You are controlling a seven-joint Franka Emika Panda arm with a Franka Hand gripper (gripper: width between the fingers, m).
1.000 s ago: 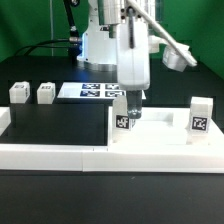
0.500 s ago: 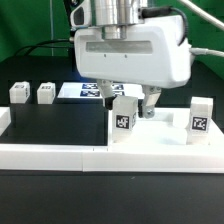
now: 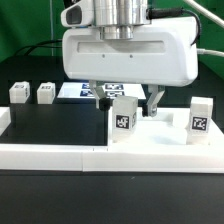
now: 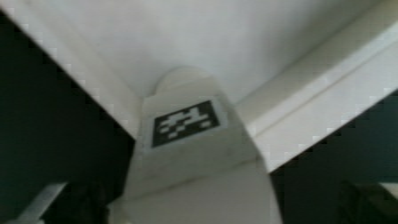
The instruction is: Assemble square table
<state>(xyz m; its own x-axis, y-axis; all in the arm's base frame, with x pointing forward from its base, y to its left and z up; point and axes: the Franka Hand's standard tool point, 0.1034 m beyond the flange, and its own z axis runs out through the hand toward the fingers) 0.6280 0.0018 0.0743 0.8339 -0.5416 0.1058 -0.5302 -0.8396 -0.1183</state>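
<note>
Nearest the camera a long low white wall point(image 3: 60, 155) runs along the front of the black table point(image 3: 55, 125). Just behind the wall, on the exterior view's right, lies the flat white tabletop point(image 3: 165, 135).

A white leg, the middle leg point(image 3: 123, 120), stands upright at the end of the tabletop on the exterior view's left. It has a black-and-white tag on its front. Another upright leg, the end leg point(image 3: 200, 115), stands at the other end of the tabletop and shows a tag too.

The gripper point(image 3: 128, 100) hangs right over the middle leg and points straight down. Its big white body fills the top of the exterior view. Its fingers point(image 3: 152, 102) are spread wide apart, one on each side of the leg's top. They hold nothing. In the wrist view the middle leg point(image 4: 183, 140) sits in the gap, with room on both sides. The finger tips point(image 4: 45, 205) are only blurry shapes at the corners, so I cannot tell if one brushes the leg.

Farther back, on the exterior view's left, two more legs stand side by side on the black table, the outer leg point(image 3: 18, 92) and the inner leg point(image 3: 45, 92). They are well apart from the tabletop. Behind the gripper lies the marker board point(image 3: 85, 90), partly hidden. The arm's white base point(image 3: 95, 15) is at the very back.
</note>
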